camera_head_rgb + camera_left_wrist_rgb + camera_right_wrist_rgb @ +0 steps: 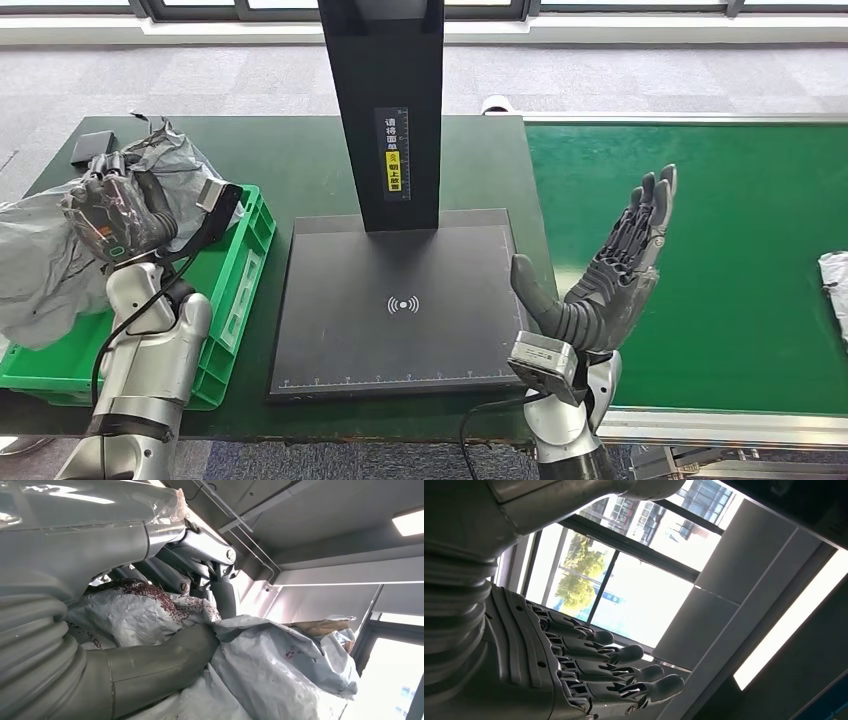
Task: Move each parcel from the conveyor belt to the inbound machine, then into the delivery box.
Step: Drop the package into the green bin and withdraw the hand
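Observation:
My left hand [118, 215] grips a crumpled grey plastic parcel [45, 255] above the green delivery box [240, 270] at the table's left. The left wrist view shows the parcel [270, 670] up close, with the thumb [155, 665] and fingers [200, 555] closed around it. My right hand [610, 275] is raised palm-up and open, fingers spread, between the black inbound machine [400, 300] and the green conveyor belt [700, 250]. The right wrist view shows its fingers [624, 672] stretched out with nothing in them. Another pale parcel [835, 290] lies at the belt's right edge.
The machine's black upright post [385, 100] rises behind its flat scan plate. A small dark box [92, 146] lies at the table's far left corner. Grey carpet floor and windows lie beyond the table.

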Tool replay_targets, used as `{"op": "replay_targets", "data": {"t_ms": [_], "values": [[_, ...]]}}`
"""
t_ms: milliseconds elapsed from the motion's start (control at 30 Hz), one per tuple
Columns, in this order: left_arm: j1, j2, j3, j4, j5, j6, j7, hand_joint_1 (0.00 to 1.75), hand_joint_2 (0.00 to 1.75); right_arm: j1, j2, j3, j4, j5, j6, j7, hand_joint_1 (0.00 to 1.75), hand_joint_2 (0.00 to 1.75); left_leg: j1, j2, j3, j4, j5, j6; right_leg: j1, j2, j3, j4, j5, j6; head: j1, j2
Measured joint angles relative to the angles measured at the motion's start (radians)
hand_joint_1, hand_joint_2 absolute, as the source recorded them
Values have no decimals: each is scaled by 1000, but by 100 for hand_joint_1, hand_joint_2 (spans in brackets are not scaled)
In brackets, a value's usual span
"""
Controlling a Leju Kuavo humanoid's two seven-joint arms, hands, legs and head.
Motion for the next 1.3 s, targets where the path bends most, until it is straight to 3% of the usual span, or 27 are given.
{"op": "replay_targets", "data": {"t_ms": [133, 633, 767, 1200, 1300], "values": [[10, -6, 29, -14, 0, 0, -15, 2, 175, -1, 0, 1, 4, -3, 0, 0, 0, 175, 0, 0, 0, 0, 0, 0, 0, 0, 0, 0, 0, 0, 0, 0], [43, -35, 109, -93, 0, 0, -94, 0, 175, -7, 0, 7, 36, -23, 0, 0, 0, 175, 0, -1, 0, 0, 0, 0, 0, -1, 0, 0, 0, 0, 0, 0], [44, -54, 143, -110, 0, 0, -151, 0, 0, -8, 0, 7, 43, -20, 0, 0, 0, 175, 0, -1, 0, 0, 0, 0, 0, -1, 0, 0, 0, 0, 0, 0], [28, -164, 348, -210, 7, 0, -448, 0, 0, -11, 0, 7, 64, 12, 0, 0, 0, 175, 0, -1, 0, 0, 0, 0, 0, -1, 0, 0, 0, 0, 0, 0], [14, -192, 408, -222, 15, 0, -512, 0, 131, -11, 0, 7, 66, 12, 0, 0, 0, 175, 0, -1, 0, 0, 0, 0, 0, -1, 0, 0, 0, 0, 0, 0]]}}
